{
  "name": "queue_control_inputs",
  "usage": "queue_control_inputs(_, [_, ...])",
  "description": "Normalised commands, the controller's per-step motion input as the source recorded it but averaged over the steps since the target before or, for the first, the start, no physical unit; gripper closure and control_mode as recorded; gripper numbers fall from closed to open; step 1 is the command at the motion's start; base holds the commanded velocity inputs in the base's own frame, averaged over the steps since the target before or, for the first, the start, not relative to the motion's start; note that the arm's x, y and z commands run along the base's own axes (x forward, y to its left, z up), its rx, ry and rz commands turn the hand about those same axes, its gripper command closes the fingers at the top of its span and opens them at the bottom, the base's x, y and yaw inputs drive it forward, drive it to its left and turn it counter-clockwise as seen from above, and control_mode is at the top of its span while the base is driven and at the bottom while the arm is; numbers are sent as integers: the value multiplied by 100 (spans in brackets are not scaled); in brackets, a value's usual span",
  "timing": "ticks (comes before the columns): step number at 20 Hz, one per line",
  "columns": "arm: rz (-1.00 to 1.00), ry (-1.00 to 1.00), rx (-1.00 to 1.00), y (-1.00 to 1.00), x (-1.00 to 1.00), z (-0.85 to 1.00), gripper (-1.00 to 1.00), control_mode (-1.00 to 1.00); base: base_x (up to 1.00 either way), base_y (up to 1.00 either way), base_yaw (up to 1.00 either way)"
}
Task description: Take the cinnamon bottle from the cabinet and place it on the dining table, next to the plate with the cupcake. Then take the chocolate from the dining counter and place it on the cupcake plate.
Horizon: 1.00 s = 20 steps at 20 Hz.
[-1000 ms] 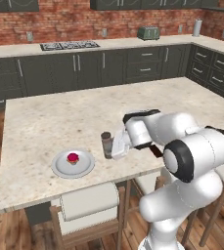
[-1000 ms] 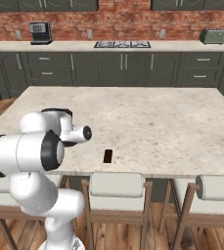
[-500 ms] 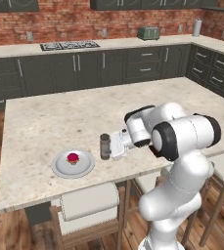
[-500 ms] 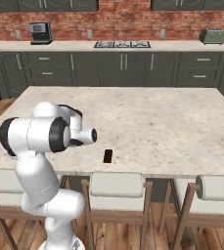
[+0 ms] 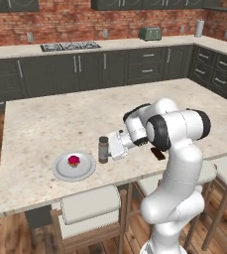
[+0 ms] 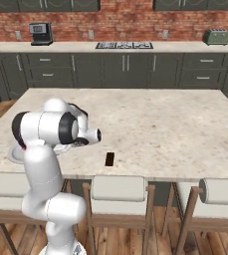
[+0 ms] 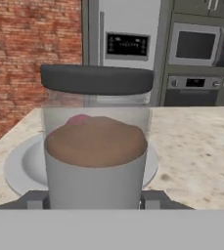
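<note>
The cinnamon bottle [image 5: 103,149] stood upright, cap up, on the table [image 5: 60,119] between the gripper [image 5: 111,149] jaws, seemingly gripped, beside the plate [image 5: 74,166].

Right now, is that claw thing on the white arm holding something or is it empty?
Gripper: closed on the small grey-brown cinnamon bottle with a dark cap, held upright beside the round light grey plate.

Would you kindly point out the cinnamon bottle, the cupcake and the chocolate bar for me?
cinnamon bottle [image 5: 103,150]: left base view, on its side wall.
cupcake [image 5: 74,160]: left base view, on its red-pink top.
chocolate bar [image 6: 109,159]: right base view, on its flat upper face.
</note>
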Motion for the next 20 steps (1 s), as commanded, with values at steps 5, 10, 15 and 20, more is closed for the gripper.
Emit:
queue_control_inputs(5, [8, -2, 3, 14, 2, -23, -100, -100, 0, 0, 0])
queue_control_inputs(10, [0, 0, 10, -8, -15, 31, -100, -100, 0, 0, 0])
queue_control_inputs(15, [0, 0, 4, -3, -53, 47, -100, -100, 0, 0, 0])
queue_control_inputs(20, [0, 0, -1, -4, -50, 70, -100, -100, 0, 0, 0])
